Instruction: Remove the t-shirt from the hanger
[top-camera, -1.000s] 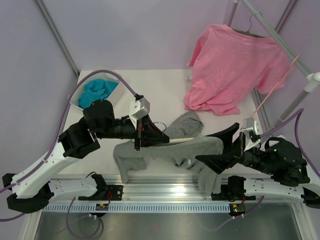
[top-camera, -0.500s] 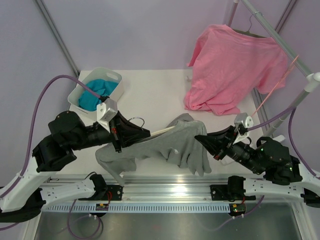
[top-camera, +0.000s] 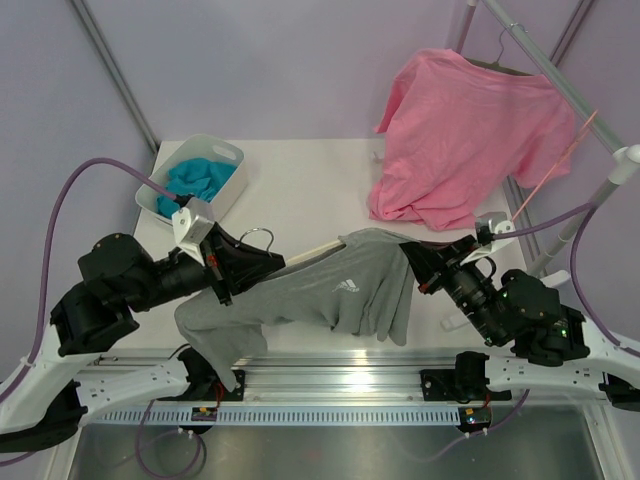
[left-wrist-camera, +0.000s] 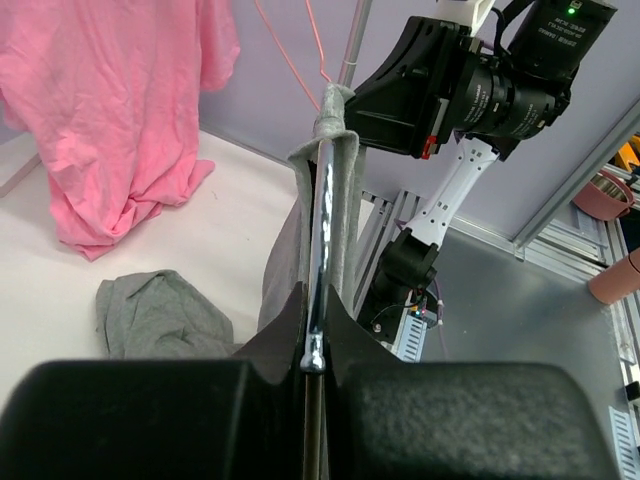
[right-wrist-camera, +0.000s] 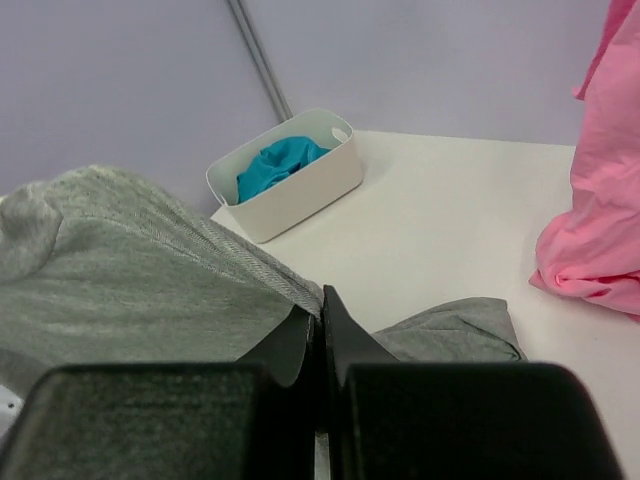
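Here's the t-shirt (top-camera: 300, 300), grey and short-sleeved with a small white logo (top-camera: 347, 286) on the chest, stretched out in mid-air between the 2 arms and sagging in soft folds. It hangs over the hanger (top-camera: 315, 252), a thick pale cream bar with its silver hook (top-camera: 258, 236) curling up at the left end. The hem spills toward the near edge of the white surface (top-camera: 300, 190), and the wrist views show a bunched grey part lying on that surface. Around it: lilac walls, a white bin (top-camera: 232, 152) holding a teal cloth (top-camera: 195, 180) at the back left, a pink t-shirt (top-camera: 460, 130) drooping from a metal rack (top-camera: 530, 50) at the back right, and a thin pink wire hanger (top-camera: 555, 170) beside it. The left fingers (top-camera: 255, 265) are clamped tight on the hanger just below the hook, holding it clear of the surface. The right fingers (top-camera: 425, 265) are pressed fully together at the shirt's far end, right beside the hanger's tip, with the grey fabric edge running straight into them, pinched by the look of it.
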